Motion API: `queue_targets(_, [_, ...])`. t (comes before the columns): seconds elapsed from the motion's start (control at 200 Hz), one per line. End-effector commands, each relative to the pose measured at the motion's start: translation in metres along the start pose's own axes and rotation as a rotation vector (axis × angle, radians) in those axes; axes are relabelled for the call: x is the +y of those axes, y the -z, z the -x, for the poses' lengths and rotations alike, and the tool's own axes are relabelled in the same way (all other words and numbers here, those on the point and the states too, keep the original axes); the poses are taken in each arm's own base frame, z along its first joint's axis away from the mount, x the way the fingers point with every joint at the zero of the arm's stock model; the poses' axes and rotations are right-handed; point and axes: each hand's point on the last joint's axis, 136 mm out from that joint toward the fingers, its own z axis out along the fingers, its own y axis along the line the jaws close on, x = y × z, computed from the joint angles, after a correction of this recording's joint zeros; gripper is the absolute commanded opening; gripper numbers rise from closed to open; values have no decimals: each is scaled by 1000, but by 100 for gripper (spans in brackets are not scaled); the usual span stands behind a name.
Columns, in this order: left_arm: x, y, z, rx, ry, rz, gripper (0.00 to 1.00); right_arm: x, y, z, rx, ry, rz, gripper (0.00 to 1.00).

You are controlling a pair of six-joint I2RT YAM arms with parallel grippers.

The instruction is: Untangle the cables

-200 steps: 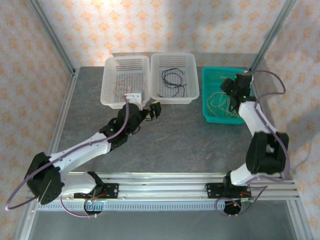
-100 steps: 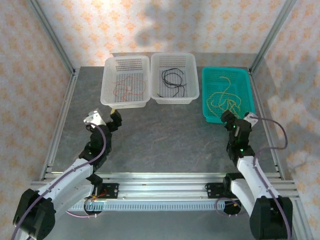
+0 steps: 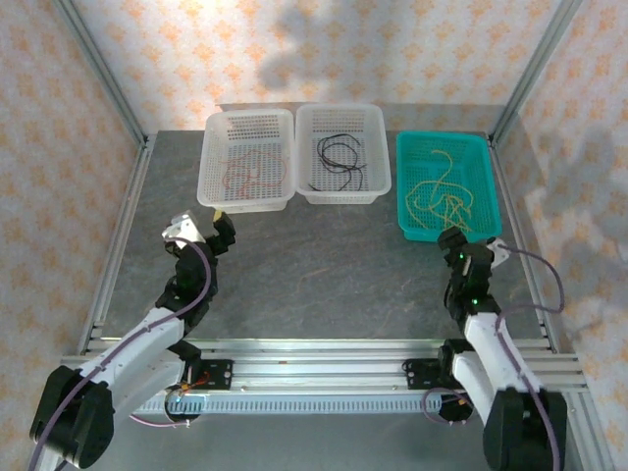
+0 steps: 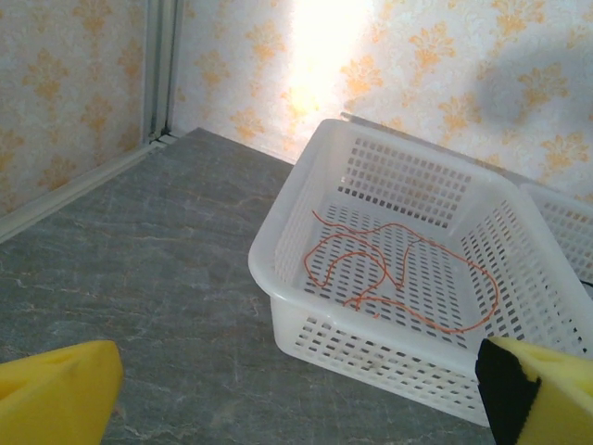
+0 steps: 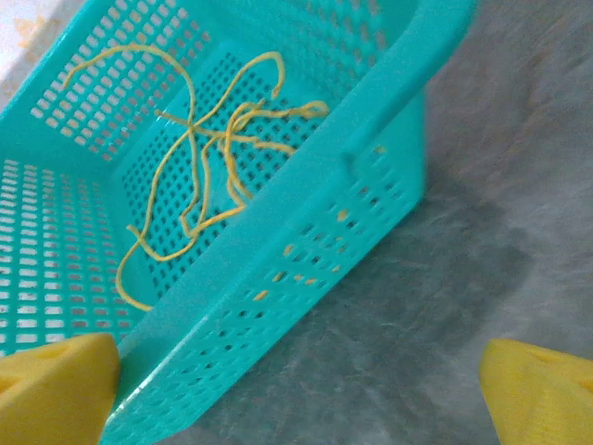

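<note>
Top external view: the left pincer (image 3: 214, 230) hovers at nine o'clock over the surface (image 3: 324, 265) and the right pincer (image 3: 469, 245) at three, both with jaws wide and holding nothing. The cables lie apart toward twelve: a reddish-brown strand (image 3: 250, 179) in the left white basket (image 3: 209, 191), a black one (image 3: 339, 157) in the middle basket (image 3: 384, 177), and yellow curls (image 3: 437, 191) in the teal basket (image 3: 402, 196). Sorting looks done. Any retreat should keep the fingers above the rims, clear of loose loops. Each strand is thin, curly and limp.
</note>
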Motion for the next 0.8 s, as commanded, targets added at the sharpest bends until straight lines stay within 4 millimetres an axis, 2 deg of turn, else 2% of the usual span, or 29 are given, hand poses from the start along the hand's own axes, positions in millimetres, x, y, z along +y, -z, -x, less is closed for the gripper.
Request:
queue_targets(0.0, [-7,-1,16,-35,19,-31,99,54,-17,20,-7,10,184,98])
queue_targets(0.18, [-2,-3,17,-43,-17,-7,99,107,-56,35,4,45,331,97])
queue_targets(0.265, [4,-6,18,-44,-35,24,99,116,-79,33,32,79,331,97])
queue_targets(0.335, [7,-8,19,-44,-45,44,99,117,-85,34,33,95,323,97])
queue_targets(0.441, [15,-10,20,-43,-54,81,99,112,-74,37,2,112,317,97])
queue_targets(0.566, [27,-15,19,-37,-56,111,99,100,-48,45,-68,163,290,97])
queue_targets(0.701, [35,-15,16,-85,-107,117,99,72,-11,57,-214,182,240,98])
queue_targets(0.791, [38,-10,11,-141,-176,88,99,55,-2,55,-260,244,200,100])
